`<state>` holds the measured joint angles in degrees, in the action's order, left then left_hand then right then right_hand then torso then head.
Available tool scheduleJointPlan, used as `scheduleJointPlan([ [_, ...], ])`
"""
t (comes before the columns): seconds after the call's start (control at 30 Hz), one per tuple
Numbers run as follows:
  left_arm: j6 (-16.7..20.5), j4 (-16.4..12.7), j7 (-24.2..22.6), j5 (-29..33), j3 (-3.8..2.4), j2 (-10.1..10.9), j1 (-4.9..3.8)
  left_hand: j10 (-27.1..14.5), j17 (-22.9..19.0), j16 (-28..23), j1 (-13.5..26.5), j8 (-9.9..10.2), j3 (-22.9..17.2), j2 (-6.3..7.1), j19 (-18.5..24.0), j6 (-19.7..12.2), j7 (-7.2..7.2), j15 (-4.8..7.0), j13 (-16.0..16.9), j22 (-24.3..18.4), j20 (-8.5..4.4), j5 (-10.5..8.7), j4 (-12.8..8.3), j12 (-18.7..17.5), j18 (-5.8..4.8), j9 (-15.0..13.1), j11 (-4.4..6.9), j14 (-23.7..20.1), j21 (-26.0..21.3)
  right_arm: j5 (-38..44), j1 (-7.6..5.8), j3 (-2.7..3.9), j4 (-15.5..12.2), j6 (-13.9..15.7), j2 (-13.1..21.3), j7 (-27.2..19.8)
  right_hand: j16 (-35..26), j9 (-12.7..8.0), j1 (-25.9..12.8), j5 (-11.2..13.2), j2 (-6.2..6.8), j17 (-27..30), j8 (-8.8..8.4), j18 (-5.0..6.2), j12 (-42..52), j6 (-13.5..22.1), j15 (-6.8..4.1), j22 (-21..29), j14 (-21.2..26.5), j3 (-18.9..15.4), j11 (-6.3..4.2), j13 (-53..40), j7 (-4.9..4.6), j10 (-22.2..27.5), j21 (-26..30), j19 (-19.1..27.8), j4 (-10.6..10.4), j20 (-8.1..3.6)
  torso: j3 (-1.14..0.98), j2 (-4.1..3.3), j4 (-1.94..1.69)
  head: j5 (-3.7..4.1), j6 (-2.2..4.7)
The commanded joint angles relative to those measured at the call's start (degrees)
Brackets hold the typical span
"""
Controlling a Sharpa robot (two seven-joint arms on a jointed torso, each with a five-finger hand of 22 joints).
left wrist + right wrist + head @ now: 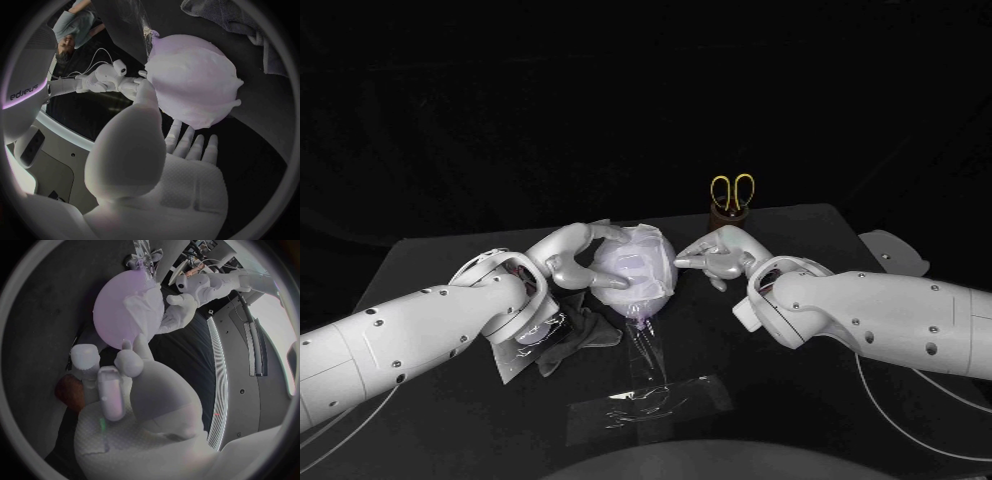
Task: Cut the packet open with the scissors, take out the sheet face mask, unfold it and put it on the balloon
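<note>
My left hand (574, 262) grips nothing: its fingers are spread and its thumb presses the mask (635, 258). The mask lies draped over the balloon (642, 305) at the middle of the table (437, 262). Clear film (646, 400) lies in front of the balloon. My right hand (721, 258) is nearly closed, one fingertip touching the balloon's other side. Behind it the scissors (733, 190) stand in a holder (727, 218).

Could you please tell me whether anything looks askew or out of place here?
The sheet mask lies creased and lopsided on the balloon: the right wrist view shows one side uncovered. The packet lies crumpled on the table, to the left of the balloon. The scissors stand neatly in their holder.
</note>
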<state>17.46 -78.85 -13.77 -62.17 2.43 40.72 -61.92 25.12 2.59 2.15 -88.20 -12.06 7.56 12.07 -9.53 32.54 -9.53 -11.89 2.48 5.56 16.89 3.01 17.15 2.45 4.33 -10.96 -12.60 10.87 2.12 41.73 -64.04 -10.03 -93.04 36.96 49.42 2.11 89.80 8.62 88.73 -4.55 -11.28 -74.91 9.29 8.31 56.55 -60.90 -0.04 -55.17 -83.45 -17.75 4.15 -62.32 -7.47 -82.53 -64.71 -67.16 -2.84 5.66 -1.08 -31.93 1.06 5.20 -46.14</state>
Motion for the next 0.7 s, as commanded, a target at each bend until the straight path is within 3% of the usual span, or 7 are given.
scheduleJointPlan([
  [0.03,-1.2,-0.1,0.0,0.3,0.11,0.0,0.1,0.3,0.1,0.3,0.0,-0.3,-0.4,-0.44,-0.1,0.4,-4.8,-0.16,0.1,0.1,-0.06,-0.03,0.1,0.1,-0.73,0.0,0.1,0.4,-0.1,1.1,0.01,0.03,0.1,1.0,-0.4,0.4,0.2,0.1,-0.7,0.1,0.01,-15.1,-0.46,-0.99,33.5,0.3,-0.24,-0.1,-6.5,-0.3,-0.91,-27.7,-0.35,-7.5,-0.3,-0.1,0.2,0.22,0.01,-0.03,-0.04,-0.04,0.05],
  [0.7,-1.7,0.3,0.1,0.6,0.11,-0.2,0.1,0.5,0.1,0.3,-0.1,-0.4,-0.7,-0.85,-0.3,0.5,-4.84,-0.17,0.1,0.1,-0.07,-0.04,0.0,0.1,-0.69,-0.1,0.06,0.4,0.0,1.7,0.11,0.04,0.9,0.6,-2.6,0.5,0.2,0.1,-1.7,1.0,0.09,-15.1,-0.79,-1.0,33.5,0.7,0.09,-0.9,-6.5,-1.2,-0.57,-27.7,-0.68,-7.5,-0.9,0.3,0.4,0.55,0.03,0.01,-0.03,-0.19,-0.08],
])
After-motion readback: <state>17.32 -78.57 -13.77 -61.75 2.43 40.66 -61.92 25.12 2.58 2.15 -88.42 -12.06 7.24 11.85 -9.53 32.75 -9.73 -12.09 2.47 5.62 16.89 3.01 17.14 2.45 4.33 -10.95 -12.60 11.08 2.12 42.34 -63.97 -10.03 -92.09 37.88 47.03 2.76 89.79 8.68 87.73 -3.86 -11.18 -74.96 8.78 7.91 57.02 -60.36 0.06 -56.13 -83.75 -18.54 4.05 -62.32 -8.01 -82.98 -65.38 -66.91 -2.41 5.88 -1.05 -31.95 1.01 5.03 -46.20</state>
